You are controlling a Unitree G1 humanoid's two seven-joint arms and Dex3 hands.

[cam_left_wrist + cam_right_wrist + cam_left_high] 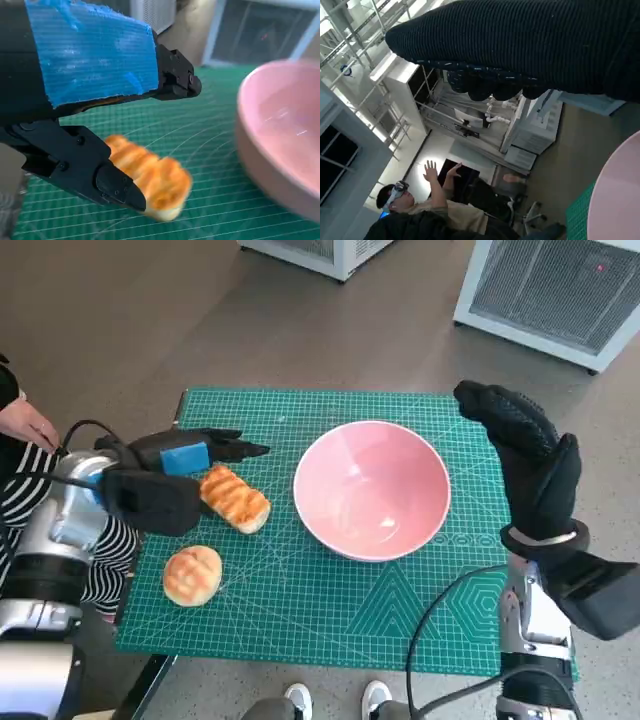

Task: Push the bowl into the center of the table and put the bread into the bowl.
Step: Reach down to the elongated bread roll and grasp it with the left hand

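Left hand (165,480) sits over the long grilled bread (235,499) at the mat's left side. From the left wrist view I see black fingers (80,165) on the near side of the bread (150,177) and another fingertip above it, so the hand brackets the piece. I cannot tell whether the fingers actually press on it; the bread looks to lie on the mat (300,590). I log this hand's state as undetermined.

Right hand (525,455) is raised over the table's right edge, glove fingers extended together and curved a little, holding nothing. It is near the bowl's right rim but apart from it. In the right wrist view I see the glove (530,45) as a dark band, with a slice of pink rim (620,190) at the frame edge.

Bowl (371,490) is pink, upright, nothing inside, and stands on the green mat slightly right of the table's middle. The long bread lies just left of it, with a gap between them. A round bun (192,575) lies nearer me on the left, apart from the long piece.

Outward: a person's hand (25,425) shows at the far left. Shoes (335,702) show at the near table edge. White cabinets (555,290) stand on the floor beyond.
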